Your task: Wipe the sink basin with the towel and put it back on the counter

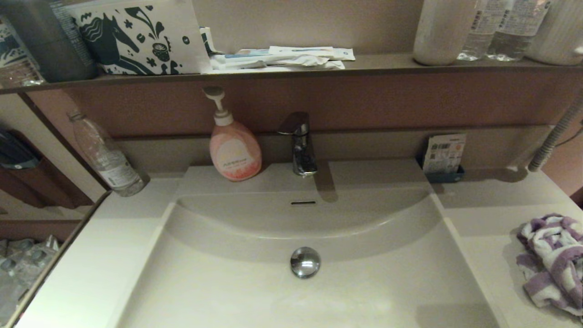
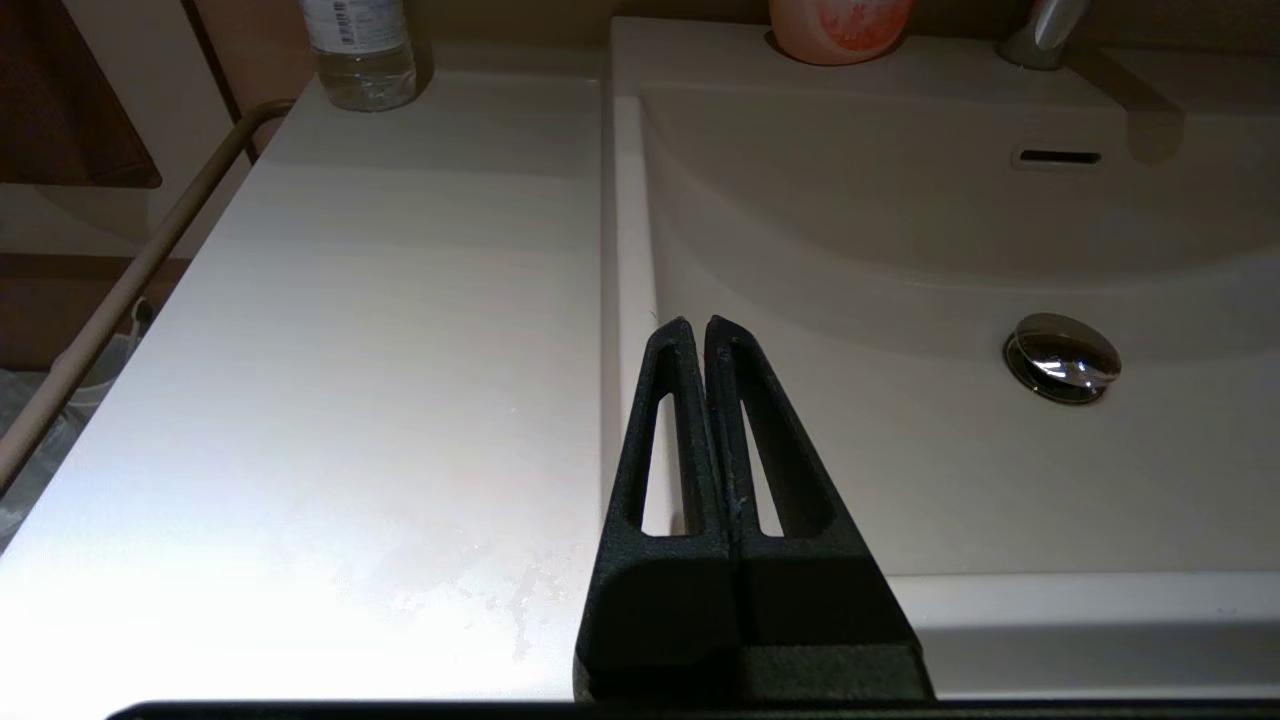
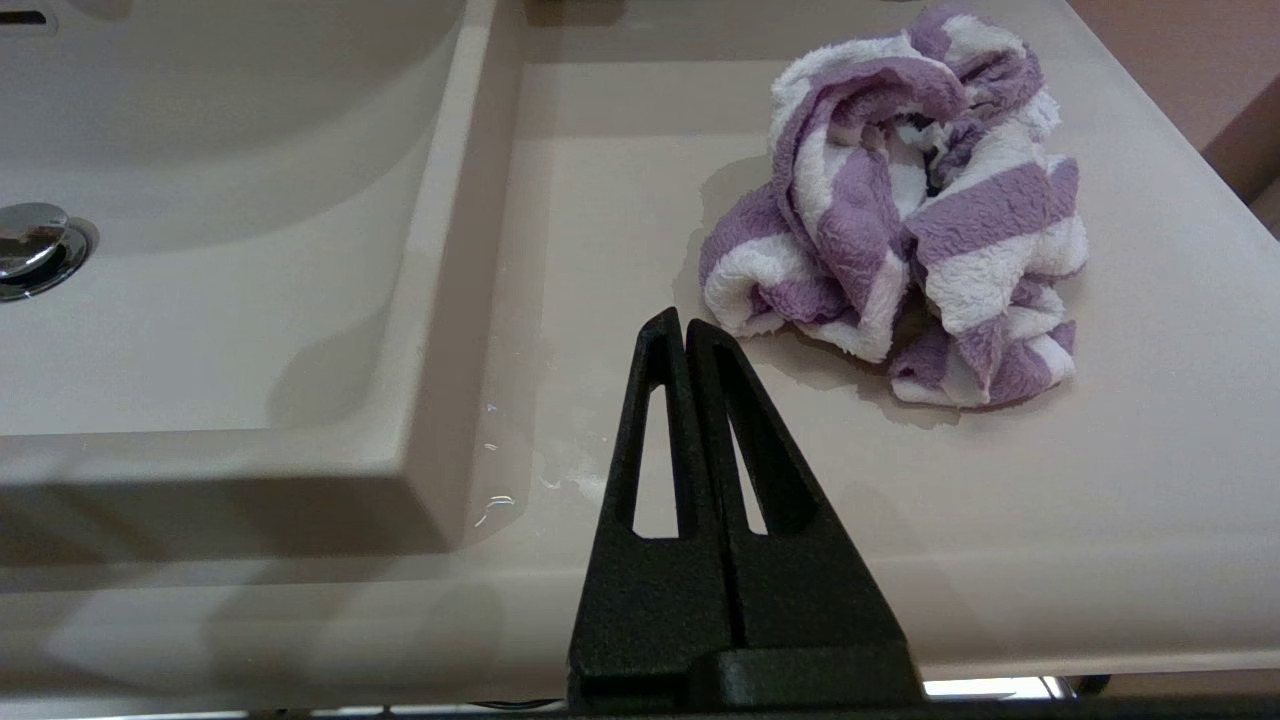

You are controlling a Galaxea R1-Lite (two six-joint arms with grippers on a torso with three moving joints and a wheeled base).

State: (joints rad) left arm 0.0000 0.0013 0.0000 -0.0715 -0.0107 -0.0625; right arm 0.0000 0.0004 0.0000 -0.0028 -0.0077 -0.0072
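Note:
The purple-and-white striped towel (image 1: 552, 262) lies crumpled on the counter (image 1: 489, 218) to the right of the sink basin (image 1: 255, 291). In the right wrist view the towel (image 3: 900, 200) sits just beyond my right gripper (image 3: 683, 322), which is shut and empty near the counter's front edge. My left gripper (image 2: 697, 325) is shut and empty over the basin's left rim (image 2: 625, 250), near the front. The chrome drain plug (image 1: 305, 262) sits mid-basin, with the overflow slot (image 1: 303, 202) behind it. Neither gripper shows in the head view.
A chrome faucet (image 1: 299, 143) and a pink soap pump bottle (image 1: 233, 148) stand behind the basin. A plastic water bottle (image 1: 105, 157) stands back left, a small card holder (image 1: 444, 157) back right. The brown shelf (image 1: 291, 70) above carries packets, bottles and a patterned box.

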